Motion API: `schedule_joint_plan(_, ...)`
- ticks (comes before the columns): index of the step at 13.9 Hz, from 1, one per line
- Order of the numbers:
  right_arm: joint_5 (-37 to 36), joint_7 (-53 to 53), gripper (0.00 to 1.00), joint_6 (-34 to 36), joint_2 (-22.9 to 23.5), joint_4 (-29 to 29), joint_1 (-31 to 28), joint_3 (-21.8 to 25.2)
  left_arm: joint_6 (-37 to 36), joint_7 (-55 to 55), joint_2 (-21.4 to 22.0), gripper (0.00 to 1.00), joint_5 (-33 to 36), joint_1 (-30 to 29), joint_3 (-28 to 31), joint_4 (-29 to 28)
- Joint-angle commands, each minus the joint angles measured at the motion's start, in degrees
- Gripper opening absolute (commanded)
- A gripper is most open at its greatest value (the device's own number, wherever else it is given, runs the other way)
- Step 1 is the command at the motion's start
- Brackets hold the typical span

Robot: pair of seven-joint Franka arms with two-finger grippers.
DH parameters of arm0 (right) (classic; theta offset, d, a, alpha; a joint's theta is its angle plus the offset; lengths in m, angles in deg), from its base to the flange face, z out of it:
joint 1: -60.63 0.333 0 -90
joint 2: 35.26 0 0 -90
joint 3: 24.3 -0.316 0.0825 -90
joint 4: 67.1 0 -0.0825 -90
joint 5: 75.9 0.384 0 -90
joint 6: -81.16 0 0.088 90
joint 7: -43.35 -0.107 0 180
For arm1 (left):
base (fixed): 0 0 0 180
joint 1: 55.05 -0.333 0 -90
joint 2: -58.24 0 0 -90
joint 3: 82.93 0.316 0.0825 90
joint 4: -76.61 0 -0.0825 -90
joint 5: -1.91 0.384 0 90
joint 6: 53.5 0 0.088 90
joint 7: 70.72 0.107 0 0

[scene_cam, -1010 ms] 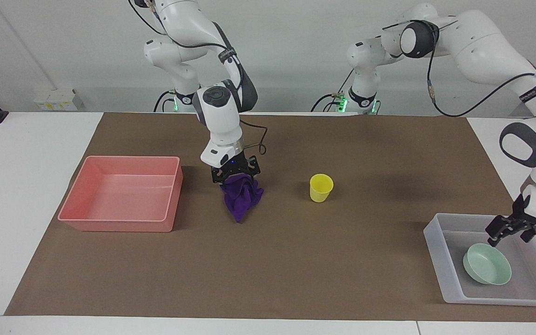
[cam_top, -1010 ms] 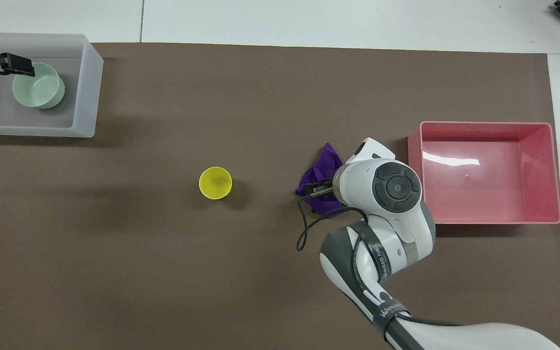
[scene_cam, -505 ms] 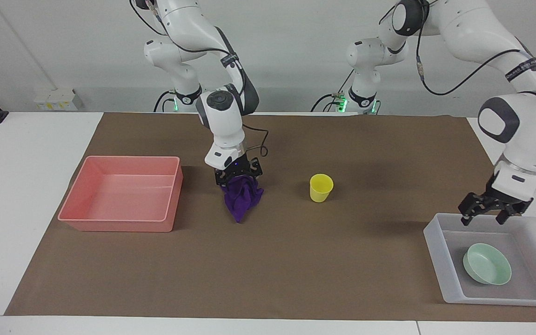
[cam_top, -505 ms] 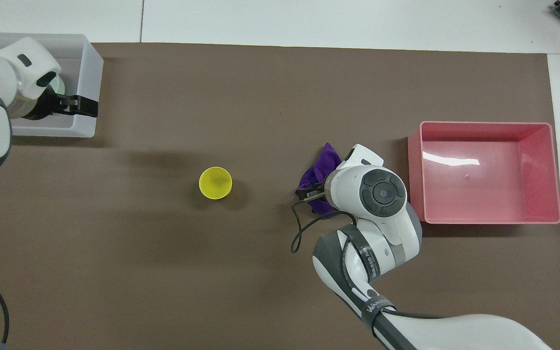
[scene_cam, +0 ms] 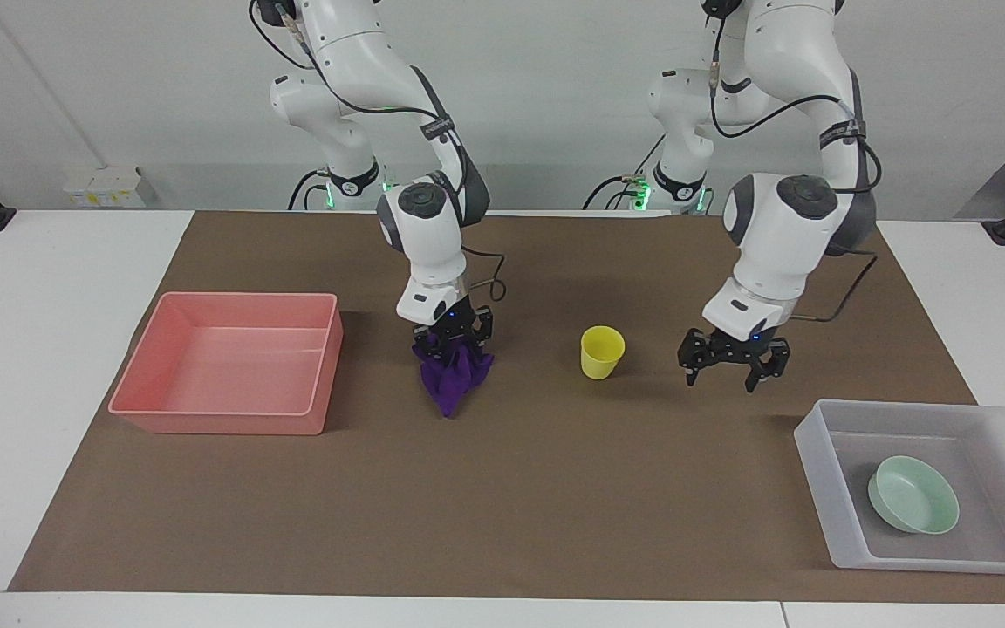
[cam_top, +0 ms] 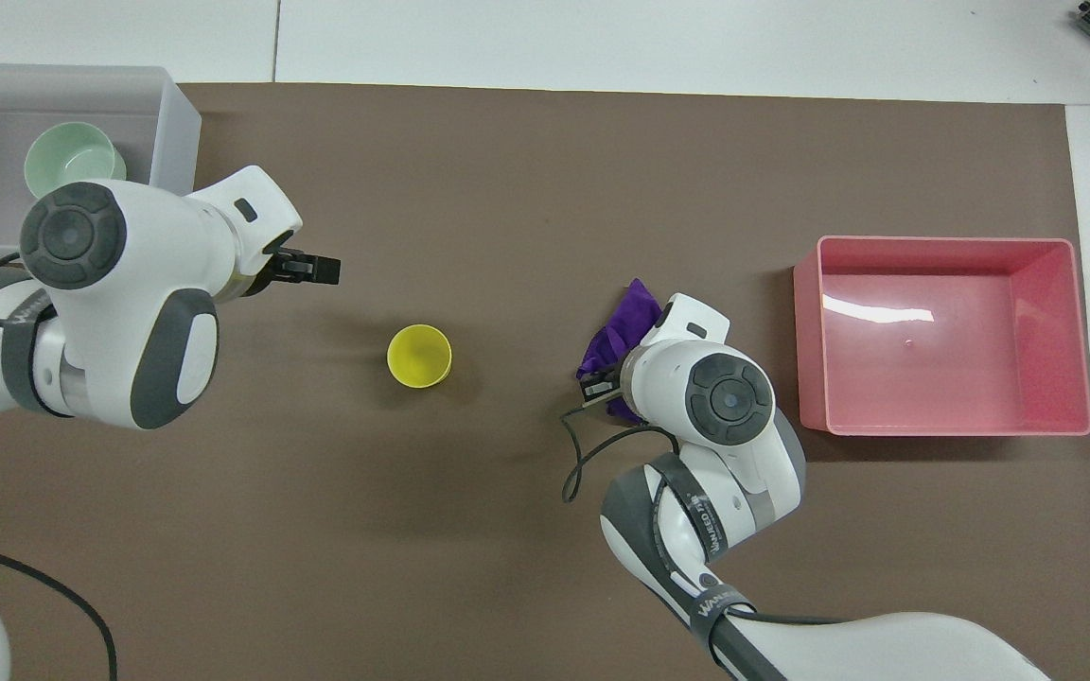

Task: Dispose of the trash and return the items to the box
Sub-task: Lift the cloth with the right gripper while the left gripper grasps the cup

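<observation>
Presently, the crumpled purple cloth wad (scene_cam: 454, 373) on the brown desk (scene_cam: 502, 488) has the right gripper (scene_cam: 454, 337) jaws closing on it. Left gripper (scene_cam: 732, 364), jaws apart, has withdrawn from the translucent plastic tray (scene_cam: 816, 462) toward the yellow plastic cup (scene_cam: 601, 351).

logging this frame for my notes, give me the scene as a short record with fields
trash: purple cloth wad on the mat beside the pink tray
right gripper: down on the wad, fingers closing on it
left gripper: open, empty, in the air between the yellow cup and the clear box
cup: upright on the mat, outside the box
bowl: green bowl already in the box
pink tray: holds nothing
</observation>
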Motion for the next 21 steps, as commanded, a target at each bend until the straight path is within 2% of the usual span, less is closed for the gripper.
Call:
schedule_joint_plan(1, -0.96, 0.91, 0.00, -1.02, -0.40, -0.98, 0.20, 0.34, 1.99, -3.24, 3.87, 1.00, 0.33, 4.85, 1.06, -5.78)
schedule_joint_plan(3, -0.96, 0.74, 0.00, 0.11, -0.92, -0.37, 0.29, 0.43, 2.08, -3.33, 5.28, 1.00, 0.25, 6.80, 1.06, -8.86)
schedule_joint_plan(4, -0.96, 0.65, 0.00, 2.82, -1.80, 0.42, 0.11, 0.43, 2.43, -3.24, 5.63, 1.00, 0.33, 7.67, 1.06, -10.27)
schedule_joint_plan(8, -0.69, 0.12, 0.00, 18.02, -6.80, 7.09, -1.46, 0.61, 7.25, -3.42, 7.31, 0.99, 0.33, 9.53, 1.06, -15.55)
schedule_joint_plan(9, -0.69, -0.84, 0.00, 21.18, -8.56, 8.24, -1.73, 0.61, 9.70, -4.37, 6.79, 0.91, 0.33, 9.61, 0.97, -16.25)
schedule_joint_plan(11, -0.60, -1.64, 0.00, 27.60, -11.03, 10.53, -2.08, 0.78, 13.58, -9.11, 4.60, 0.68, 0.25, 11.01, 1.06, -16.26)
schedule_joint_plan(12, -0.60, -1.64, 0.00, 30.42, -11.90, 11.58, -2.17, 0.78, 13.85, -10.70, 4.06, 0.48, 0.25, 11.20, 1.06, -16.26)
schedule_joint_plan(13, -0.60, -1.72, 0.00, 32.53, -13.31, 11.94, -2.18, 0.78, 13.86, -13.06, 4.06, 0.16, 0.33, 11.20, 0.97, -16.17)
schedule_joint_plan(14, -0.60, -1.72, 0.00, 34.21, -14.89, 12.03, -2.52, 0.87, 13.77, -14.82, 4.06, 0.00, 0.33, 11.28, 0.97, -16.00)
schedule_joint_plan(16, -0.60, -1.64, 0.00, 38.07, -17.88, 13.17, -4.10, 0.87, 13.33, -15.10, 3.97, 0.00, 0.33, 11.20, 1.06, -15.39)
schedule_joint_plan(21, -0.78, 0.72, 0.00, 46.69, -19.30, 19.31, -9.37, 0.87, 10.35, -14.49, 6.78, 0.00, 0.25, 8.84, 1.58, -13.28)
